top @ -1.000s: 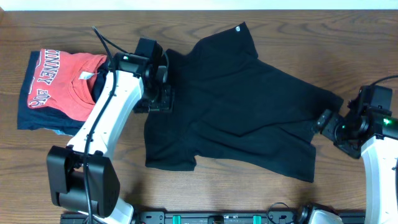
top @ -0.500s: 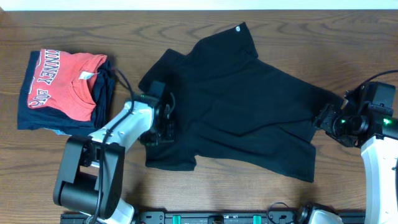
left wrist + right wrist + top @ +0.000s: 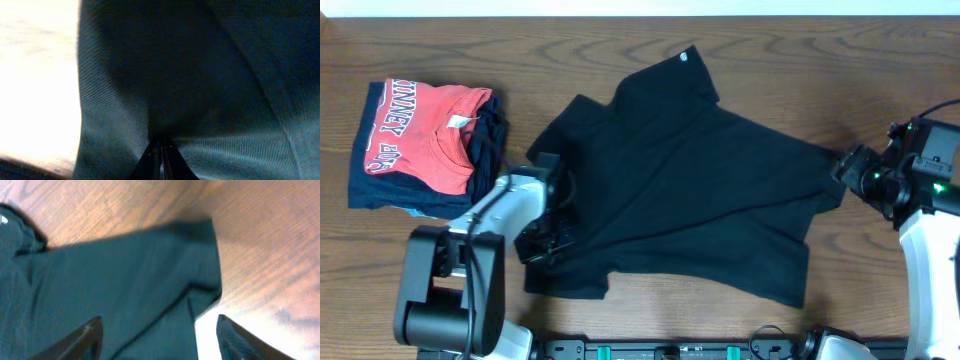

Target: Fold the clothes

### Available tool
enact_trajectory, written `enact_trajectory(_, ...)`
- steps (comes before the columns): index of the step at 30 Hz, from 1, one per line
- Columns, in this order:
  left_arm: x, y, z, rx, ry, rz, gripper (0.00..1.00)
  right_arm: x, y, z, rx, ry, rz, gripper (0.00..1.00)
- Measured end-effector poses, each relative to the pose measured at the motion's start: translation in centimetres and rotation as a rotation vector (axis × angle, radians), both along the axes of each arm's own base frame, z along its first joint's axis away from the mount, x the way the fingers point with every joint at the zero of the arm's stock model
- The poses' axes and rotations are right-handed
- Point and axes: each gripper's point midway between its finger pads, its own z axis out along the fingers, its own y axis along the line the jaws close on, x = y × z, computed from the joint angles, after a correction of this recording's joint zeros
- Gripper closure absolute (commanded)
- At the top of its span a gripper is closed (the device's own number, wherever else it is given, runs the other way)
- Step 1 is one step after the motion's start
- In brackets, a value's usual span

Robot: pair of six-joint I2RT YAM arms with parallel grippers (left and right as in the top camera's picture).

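Observation:
The clothes, a black T-shirt, lie spread slantwise across the middle of the wooden table, with a tiny white mark at the top edge. My left gripper sits low on the shirt's lower-left part. In the left wrist view it is shut, pinching a ridge of the black fabric. My right gripper hovers at the shirt's right edge. Seen from the right wrist, it stands open, straddling a corner of the black fabric.
A red T-shirt with white lettering lies on folded navy garments at the far left. Bare wood surrounds the black shirt. The left arm's base stands at the front left.
My left gripper moved from near the shirt's upper left down to its lower left and shut on the fabric. The shirt shifted left. The right gripper rose slightly.

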Motion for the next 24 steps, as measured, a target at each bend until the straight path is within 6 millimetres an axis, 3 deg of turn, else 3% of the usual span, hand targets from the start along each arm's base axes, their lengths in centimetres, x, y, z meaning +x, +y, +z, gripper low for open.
enact_trajectory(3, -0.1, 0.8, 0.0, -0.009, 0.009, 0.048, 0.85, 1.2, -0.5, -1.4, 0.002, 0.013, -0.009, 0.14)
enact_trajectory(9, -0.4, 1.2, 0.1, -0.019, 0.021, 0.01, 0.7, 3.9, -2.2, -6.3, -0.038, 0.073, -0.018, 0.14)
enact_trajectory(11, -0.4, 1.2, 0.2, -0.032, 0.023, -0.016, 0.69, 4.7, -2.8, -7.9, -0.056, 0.085, -0.016, 0.23)
enact_trajectory(13, -0.2, 0.8, 0.2, -0.066, 0.019, -0.045, 0.68, 5.4, -3.4, -9.0, -0.069, 0.084, -0.015, 0.28)
enact_trajectory(20, 1.0, -2.6, 0.9, -0.295, -0.022, -0.141, 0.67, 6.0, -4.9, -12.4, -0.084, 0.118, -0.024, 0.27)
enact_trajectory(22, 1.5, -3.4, 1.4, -0.347, -0.045, -0.165, 0.67, 5.9, -4.9, -13.4, -0.082, 0.138, -0.019, 0.33)
enact_trajectory(23, 1.8, -3.7, 1.7, -0.369, -0.059, -0.18, 0.67, 6.0, -4.9, -13.8, -0.081, 0.143, -0.013, 0.42)
enact_trajectory(24, 2.0, -4.0, 2.1, -0.386, -0.071, -0.191, 0.67, 6.1, -5.0, -13.9, -0.087, 0.14, -0.01, 0.59)
